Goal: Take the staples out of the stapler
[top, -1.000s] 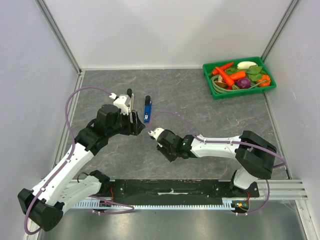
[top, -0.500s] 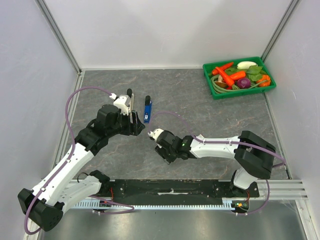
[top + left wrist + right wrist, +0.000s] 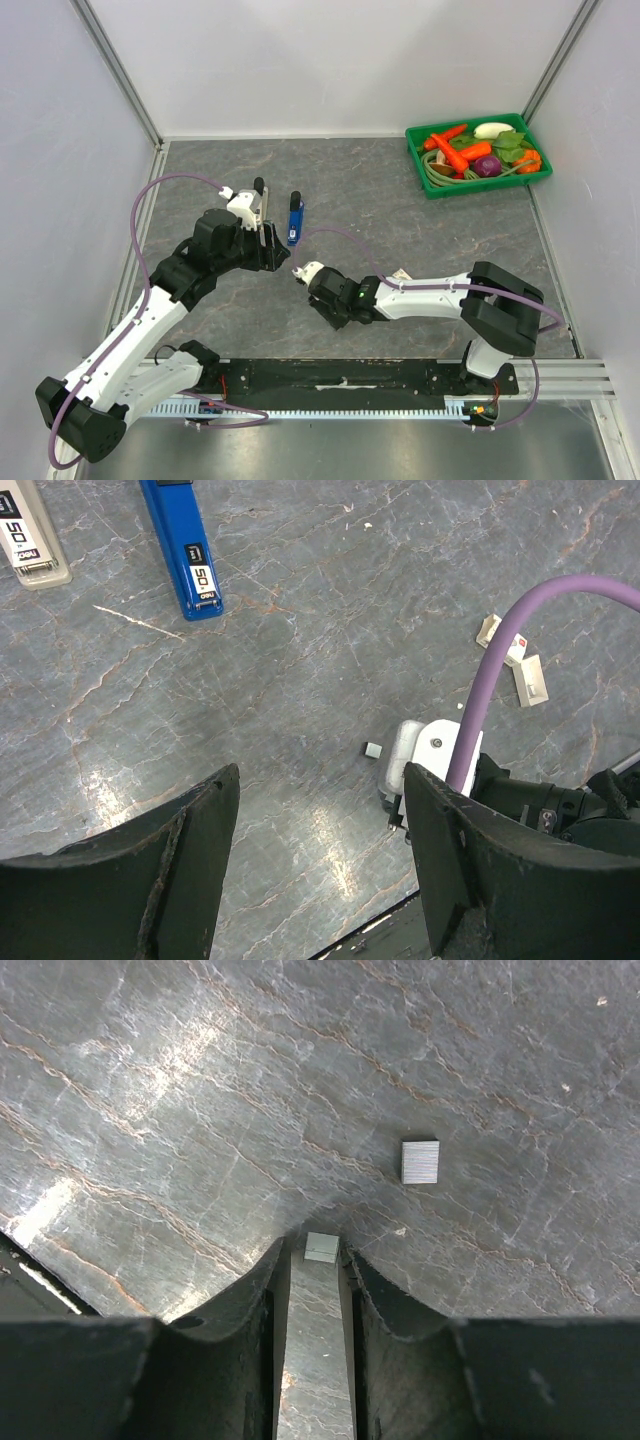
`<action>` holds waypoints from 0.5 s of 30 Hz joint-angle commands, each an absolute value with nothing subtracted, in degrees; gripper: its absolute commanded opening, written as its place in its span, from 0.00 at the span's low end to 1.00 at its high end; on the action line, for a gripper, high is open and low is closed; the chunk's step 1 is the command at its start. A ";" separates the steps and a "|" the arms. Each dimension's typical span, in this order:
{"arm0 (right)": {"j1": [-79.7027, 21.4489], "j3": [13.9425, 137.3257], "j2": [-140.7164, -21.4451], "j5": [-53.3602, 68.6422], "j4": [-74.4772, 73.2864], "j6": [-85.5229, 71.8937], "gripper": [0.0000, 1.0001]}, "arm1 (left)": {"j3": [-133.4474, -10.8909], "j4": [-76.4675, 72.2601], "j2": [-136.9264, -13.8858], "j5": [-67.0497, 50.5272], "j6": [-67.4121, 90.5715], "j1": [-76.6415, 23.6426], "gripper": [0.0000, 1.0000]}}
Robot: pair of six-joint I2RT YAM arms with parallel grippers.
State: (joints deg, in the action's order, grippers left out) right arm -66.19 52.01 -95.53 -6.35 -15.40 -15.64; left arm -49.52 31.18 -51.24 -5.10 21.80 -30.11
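- Two staple pieces (image 3: 420, 1161) lie loose at the desk (image 3: 400, 220) centre; I judge unloading partly done.
- Left claw (image 3: 320, 780): open, empty.
- Right claw (image 3: 312, 1252) straddles the smaller piece (image 3: 321, 1247); grip I cannot tell.

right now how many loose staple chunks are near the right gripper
2. One staple chunk lies between the tips of the right gripper; the second chunk sits apart, just beyond them. Others may be hidden.
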 commanded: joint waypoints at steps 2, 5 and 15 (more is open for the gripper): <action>-66.80 52.91 -96.77 -8.43 -16.35 -16.61 0.29 | -49.57 30.59 -50.45 -6.50 20.48 -30.24 0.72; -66.80 52.91 -96.50 -9.84 -17.40 -16.52 0.25 | -49.57 30.67 -50.36 -6.59 20.57 -30.32 0.72; -66.62 53.26 -91.41 -14.84 -19.16 -17.14 0.20 | -49.66 30.50 -50.54 -6.85 20.65 -30.23 0.72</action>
